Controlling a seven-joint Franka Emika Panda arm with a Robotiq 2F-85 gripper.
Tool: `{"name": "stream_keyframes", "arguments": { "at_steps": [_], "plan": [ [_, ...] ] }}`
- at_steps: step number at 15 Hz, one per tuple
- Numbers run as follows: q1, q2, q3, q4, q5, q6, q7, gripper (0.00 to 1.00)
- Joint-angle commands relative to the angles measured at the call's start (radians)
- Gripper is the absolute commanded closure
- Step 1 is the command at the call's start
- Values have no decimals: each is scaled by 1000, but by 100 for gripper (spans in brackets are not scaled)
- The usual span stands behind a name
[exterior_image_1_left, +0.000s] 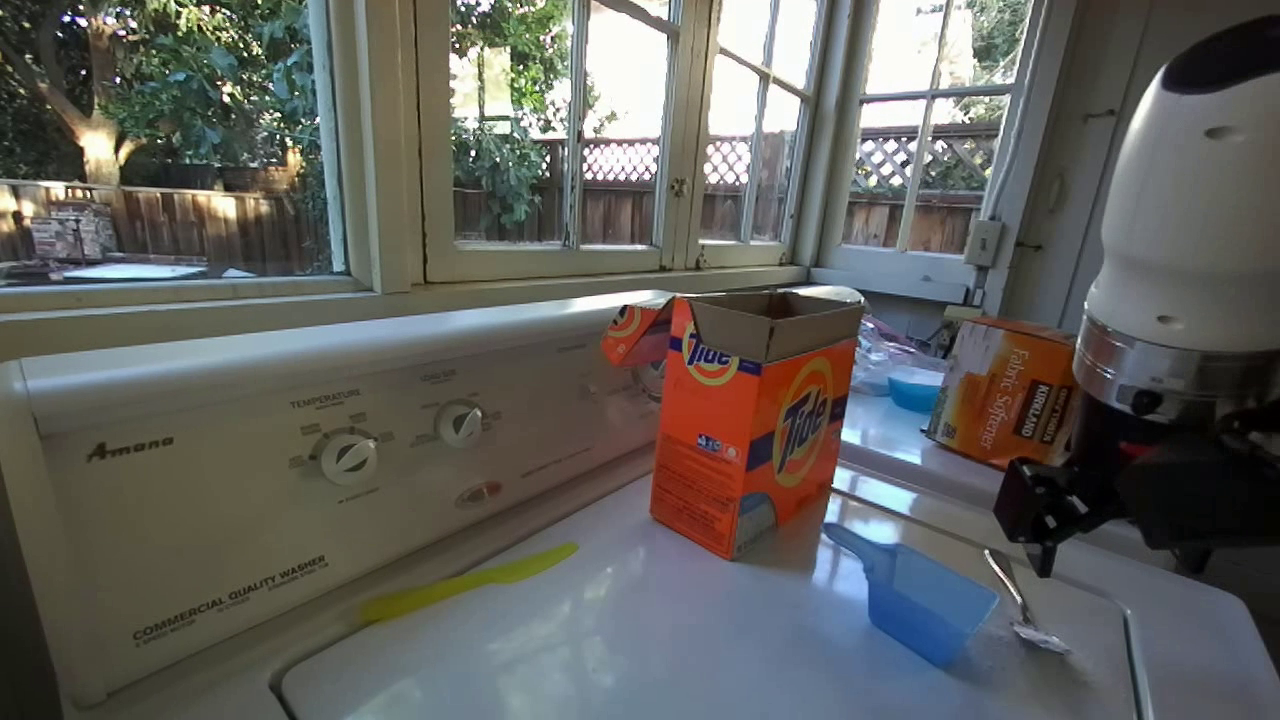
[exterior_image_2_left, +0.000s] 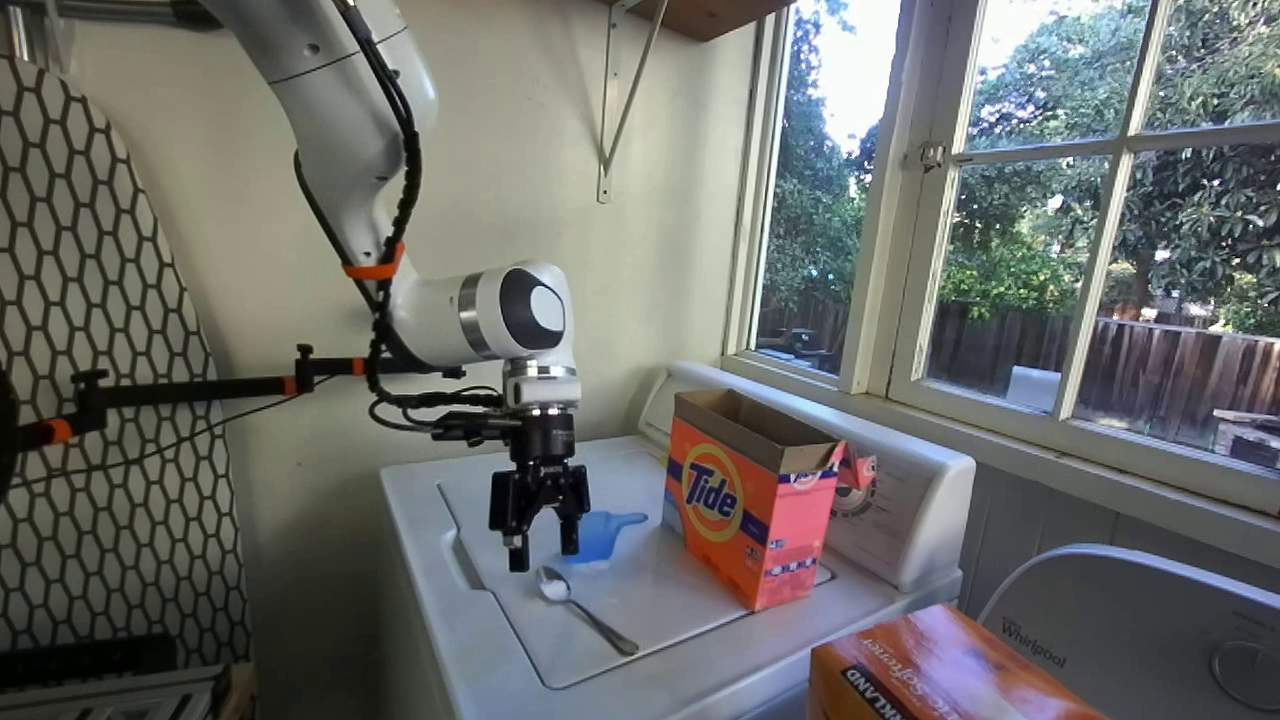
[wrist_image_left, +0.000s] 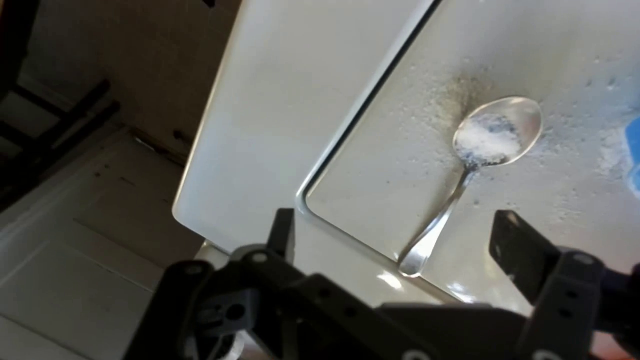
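Note:
My gripper is open and empty, pointing down above the washer lid. It shows in both exterior views. Nearest to it is a metal spoon lying on the lid, with white powder in its bowl. In the wrist view the spoon's handle end appears between the two fingers, below them and apart. The spoon shows in both exterior views. A blue translucent scoop lies beside the spoon; it shows in an exterior view and at the wrist view's right edge.
An open orange Tide box stands upright near the control panel. A yellow-green plastic knife lies along the panel. A fabric softener box stands on the neighbouring machine. White powder is scattered around the spoon.

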Motion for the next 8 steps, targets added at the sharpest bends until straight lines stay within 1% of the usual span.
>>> {"name": "stream_keyframes", "arguments": {
  "at_steps": [1,5,8],
  "plan": [
    [-22,-22,-24,-34,95,74,31,0],
    [-45,-27,-52,-103,178,240,76,0],
    [-53,-36,-68,-170,213,364,118,0]
  ]
}}
